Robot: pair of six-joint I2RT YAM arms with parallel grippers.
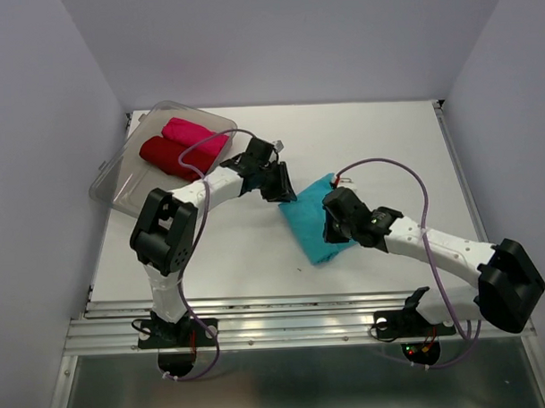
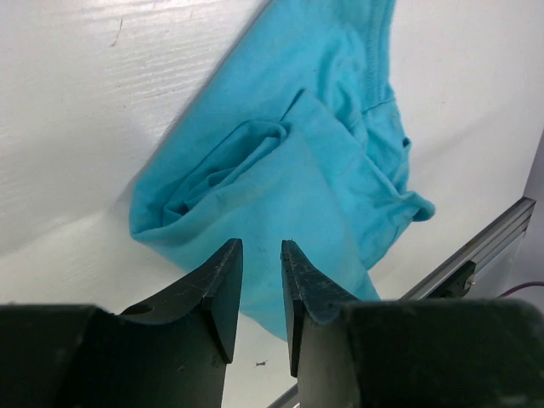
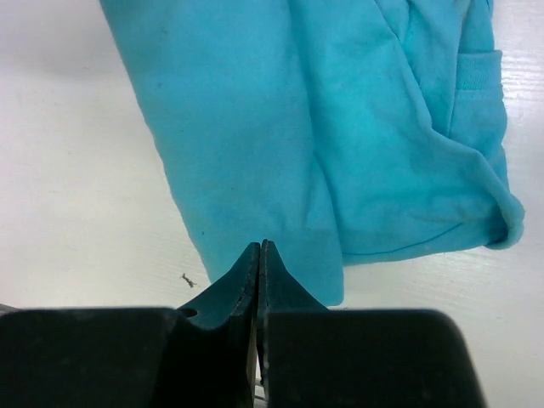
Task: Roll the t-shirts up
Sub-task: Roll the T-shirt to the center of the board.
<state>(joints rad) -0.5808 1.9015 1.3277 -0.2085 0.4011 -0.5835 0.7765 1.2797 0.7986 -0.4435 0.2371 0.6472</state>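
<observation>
From above: 2 arm bases [image 1: 174,337] stand on the rail [image 1: 303,315] at the near edge of the surface [image 1: 378,138]. Both arms reach to the turquoise t-shirt [image 1: 307,230], a folded strip at mid-surface whose long axis slants from far to near. The left claw [image 1: 279,188] hangs at its far left corner and the right claw [image 1: 331,227] over its right side, about equally near. A dark red t-shirt [image 1: 163,157] and a pink t-shirt [image 1: 195,135] lie bundled in the clear tub [image 1: 119,181] at the far left corner, side by side. Bare room spreads toward the near left.

Left wrist: the left claw [image 2: 261,246], jaws slightly parted and empty, is poised over the rumpled end of the turquoise t-shirt [image 2: 280,170].

Right wrist: the right claw [image 3: 259,246], jaws pressed together, has its tips at the flat hem of the turquoise t-shirt [image 3: 280,110]. Whether cloth is pinched cannot be told. The strip runs straight ahead, so a roll would likely begin here.
</observation>
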